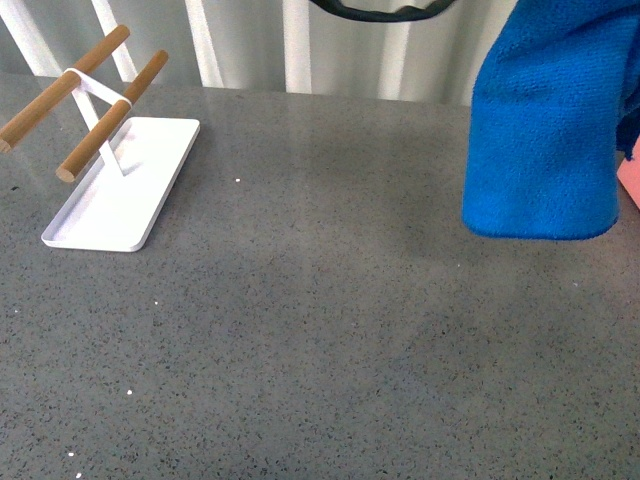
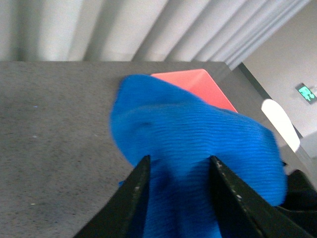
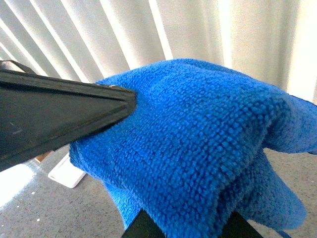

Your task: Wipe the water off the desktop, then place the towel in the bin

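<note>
The bright blue fluffy towel (image 1: 548, 130) hangs in the air at the far right, its lower edge above the dark grey speckled desktop (image 1: 320, 330). A sliver of the salmon-pink bin (image 1: 630, 178) shows at the right edge, behind the towel. In the left wrist view my left gripper (image 2: 178, 166) is open at the towel (image 2: 198, 134), with the bin (image 2: 195, 84) beyond it. In the right wrist view my right gripper (image 3: 185, 220) is shut on the towel (image 3: 198, 144), and a black finger of the other gripper reaches in beside it. Neither gripper shows in the front view.
A flat white tray (image 1: 125, 185) with a stand of two wooden rods (image 1: 85, 105) sits at the far left of the desktop. White pleated curtains (image 1: 290, 40) hang behind the desk's far edge. A corner of the tray (image 3: 67, 171) shows in the right wrist view.
</note>
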